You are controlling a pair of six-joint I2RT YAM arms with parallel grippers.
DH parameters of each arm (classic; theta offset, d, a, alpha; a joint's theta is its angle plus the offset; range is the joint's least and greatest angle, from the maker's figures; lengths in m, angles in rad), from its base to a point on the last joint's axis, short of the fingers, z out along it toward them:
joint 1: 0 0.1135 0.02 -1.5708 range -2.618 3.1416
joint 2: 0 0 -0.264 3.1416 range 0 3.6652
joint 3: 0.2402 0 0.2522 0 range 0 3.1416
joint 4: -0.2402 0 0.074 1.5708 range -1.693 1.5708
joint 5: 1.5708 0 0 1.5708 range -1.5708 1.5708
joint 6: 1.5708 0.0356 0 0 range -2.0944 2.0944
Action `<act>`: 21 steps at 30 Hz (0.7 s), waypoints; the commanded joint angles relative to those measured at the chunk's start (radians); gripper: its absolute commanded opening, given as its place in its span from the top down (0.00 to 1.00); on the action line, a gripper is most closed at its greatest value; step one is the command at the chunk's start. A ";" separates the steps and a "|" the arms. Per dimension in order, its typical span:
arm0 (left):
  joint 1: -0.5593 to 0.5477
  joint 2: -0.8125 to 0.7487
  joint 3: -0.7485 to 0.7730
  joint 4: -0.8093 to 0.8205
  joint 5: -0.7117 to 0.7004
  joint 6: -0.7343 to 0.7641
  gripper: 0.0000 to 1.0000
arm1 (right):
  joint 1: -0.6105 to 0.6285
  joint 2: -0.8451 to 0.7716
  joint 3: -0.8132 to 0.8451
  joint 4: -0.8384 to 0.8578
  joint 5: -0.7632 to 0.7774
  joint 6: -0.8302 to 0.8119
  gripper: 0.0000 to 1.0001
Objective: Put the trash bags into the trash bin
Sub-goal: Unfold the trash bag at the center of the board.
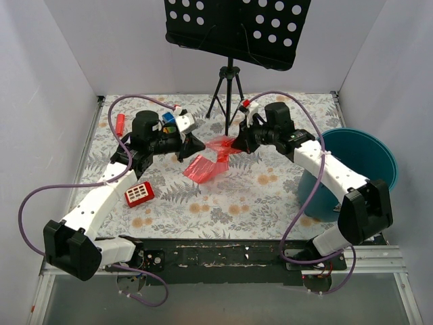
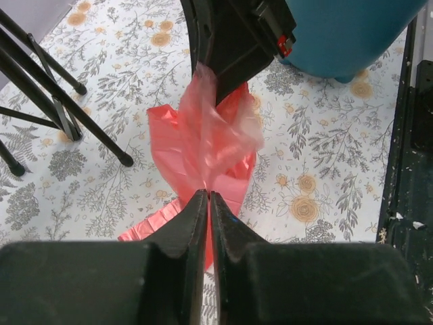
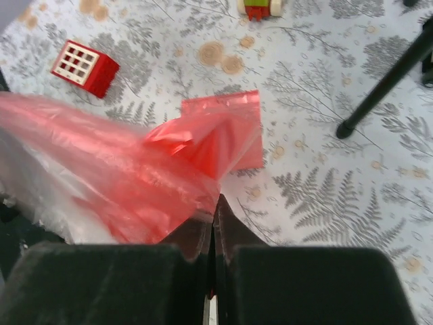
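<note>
The trash bag (image 1: 208,164), a thin red-pink crinkly film, hangs between both grippers over the middle of the floral table, its lower part lying on the cloth. My left gripper (image 1: 193,145) is shut on one end of it; in the left wrist view the film (image 2: 211,132) runs from my closed tips (image 2: 206,194) up to the other gripper. My right gripper (image 1: 238,143) is shut on the other end; the bag (image 3: 155,159) bunches at its tips (image 3: 218,200). The teal trash bin (image 1: 369,152) stands at the right edge, beside the right arm, and shows again in the left wrist view (image 2: 345,30).
A black music stand on a tripod (image 1: 229,88) stands behind the bag, its legs (image 2: 64,115) close by. A red block with white squares (image 1: 139,194) lies near the left arm. A red cylinder (image 1: 120,122) and a coloured toy (image 1: 177,122) lie at the back left.
</note>
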 commanded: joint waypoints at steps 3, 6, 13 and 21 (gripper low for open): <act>0.002 -0.043 0.011 0.107 -0.041 -0.189 0.41 | 0.013 -0.037 0.019 -0.092 0.016 -0.087 0.99; -0.012 -0.002 0.076 0.156 -0.071 -0.270 0.23 | 0.057 -0.032 0.057 -0.114 0.121 -0.094 0.99; -0.050 0.131 0.231 0.138 -0.069 -0.301 0.15 | 0.103 0.009 0.131 -0.126 0.276 -0.098 0.99; -0.066 0.259 0.318 -0.051 -0.051 -0.215 0.19 | 0.151 0.015 0.192 -0.103 0.310 -0.141 0.99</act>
